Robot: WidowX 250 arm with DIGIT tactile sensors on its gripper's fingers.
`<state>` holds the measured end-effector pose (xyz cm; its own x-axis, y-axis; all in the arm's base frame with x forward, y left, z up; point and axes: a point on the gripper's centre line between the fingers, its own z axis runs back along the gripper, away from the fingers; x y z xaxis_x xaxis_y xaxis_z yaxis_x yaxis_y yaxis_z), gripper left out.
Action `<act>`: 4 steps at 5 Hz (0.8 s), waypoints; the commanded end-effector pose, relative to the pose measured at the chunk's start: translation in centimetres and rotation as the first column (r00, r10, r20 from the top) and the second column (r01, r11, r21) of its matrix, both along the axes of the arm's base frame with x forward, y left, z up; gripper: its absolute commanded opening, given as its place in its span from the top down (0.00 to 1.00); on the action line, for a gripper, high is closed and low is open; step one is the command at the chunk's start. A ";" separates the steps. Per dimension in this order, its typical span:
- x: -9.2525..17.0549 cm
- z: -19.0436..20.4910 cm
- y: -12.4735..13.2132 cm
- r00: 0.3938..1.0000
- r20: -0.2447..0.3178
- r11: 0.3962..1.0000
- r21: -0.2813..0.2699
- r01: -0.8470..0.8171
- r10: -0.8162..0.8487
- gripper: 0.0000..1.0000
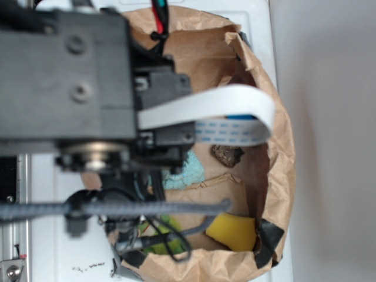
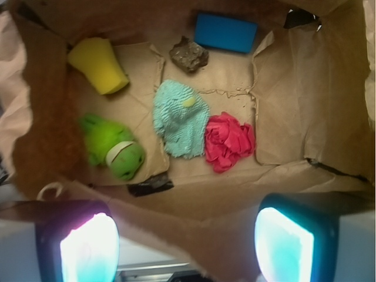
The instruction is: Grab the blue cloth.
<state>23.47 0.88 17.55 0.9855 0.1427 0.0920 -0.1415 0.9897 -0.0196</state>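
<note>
Two lit finger pads (image 2: 88, 249) fill the bottom of my wrist view, one at lower left, one at lower right, set wide apart with nothing between them. The gripper (image 2: 187, 247) is fully spread and holds nothing; both pads hang above the near rim of the brown paper bag (image 2: 329, 117), clear of everything inside.

Just past that rim, on the bag floor, a strip of black tape (image 2: 150, 185) lies by the near fold. Left of it sits a green plush frog (image 2: 111, 147), close to the left wall. The blue cloth (image 2: 179, 120) lies flat at the middle of the floor, pale teal and fuzzy, with a small yellow spot near its far edge. A red ruffled cloth (image 2: 229, 141) touches its right edge.

Farther in, a yellow sponge-like piece (image 2: 98, 66) rests toward the far left corner. A dark brown lump (image 2: 189, 54) sits just beyond the blue cloth, and a smooth deep-blue block (image 2: 226, 32) lies against the far wall.

From the exterior view, my arm (image 1: 64, 82) blocks most of the bag; only a sliver of the cloth shows beneath it.
</note>
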 end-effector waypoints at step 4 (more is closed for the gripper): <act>3.6 -4.9 2.5 0.996 0.059 0.998 -0.007 -0.066 0.066 0.00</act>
